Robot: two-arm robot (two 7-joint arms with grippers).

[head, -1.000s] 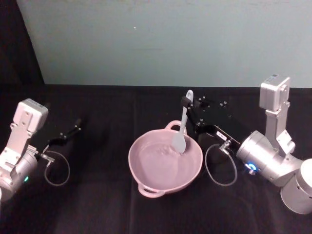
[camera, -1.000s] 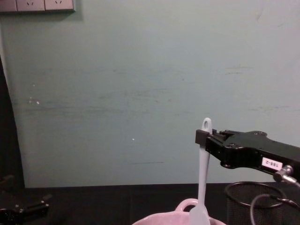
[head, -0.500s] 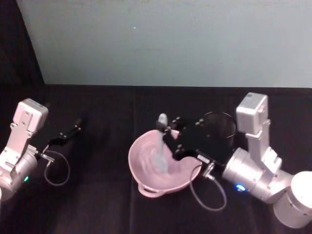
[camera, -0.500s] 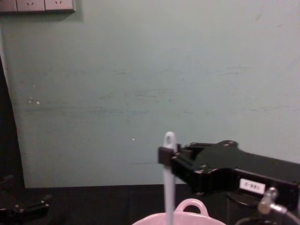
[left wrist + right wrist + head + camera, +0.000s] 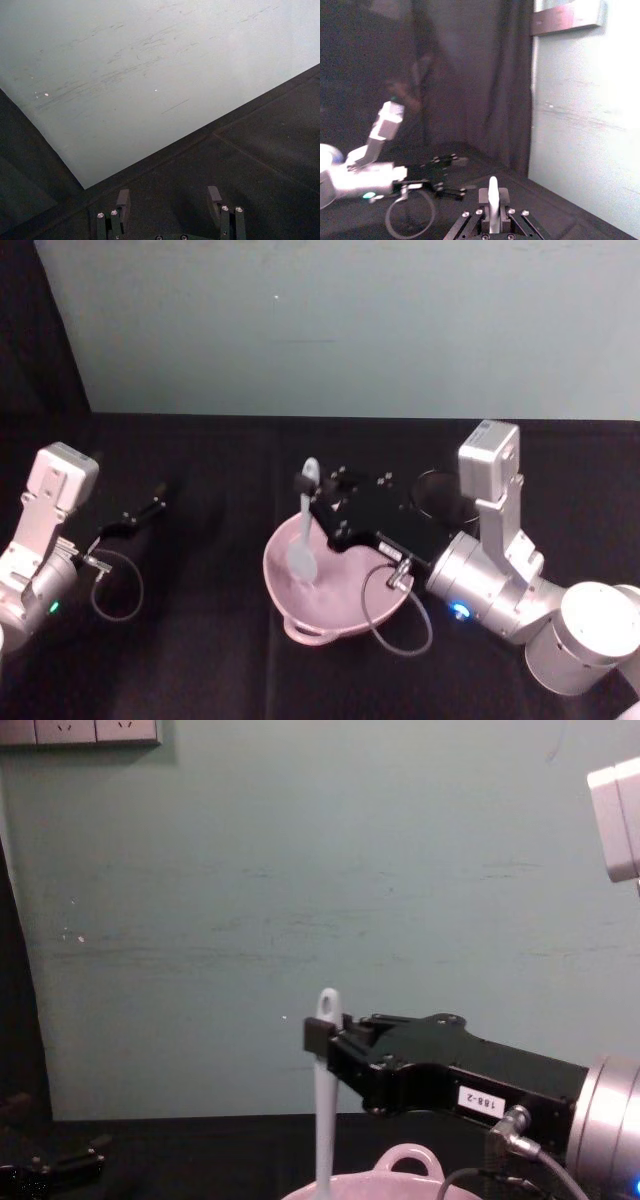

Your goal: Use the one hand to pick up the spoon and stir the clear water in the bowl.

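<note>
My right gripper [image 5: 312,490] is shut on the upper handle of the white spoon [image 5: 305,530], holding it nearly upright. The spoon's scoop dips into the left side of the pink bowl [image 5: 276,566]. From the chest, the spoon [image 5: 324,1120] hangs down from the black gripper [image 5: 318,1038] to the bowl's rim [image 5: 392,1186]. In the right wrist view the spoon handle [image 5: 492,196] stands up between the fingers. My left gripper [image 5: 155,505] is held open above the black cloth at far left, its two fingers [image 5: 123,200] apart.
A black wire-mesh cup [image 5: 438,490] stands behind the right arm, right of the bowl. The right arm's cable loop [image 5: 395,620] hangs by the bowl's front right rim. A pale green wall [image 5: 350,330] closes off the back of the table.
My right gripper has swept the spoon leftward across the bowl, from its right side to its left side. The left arm has not moved.
</note>
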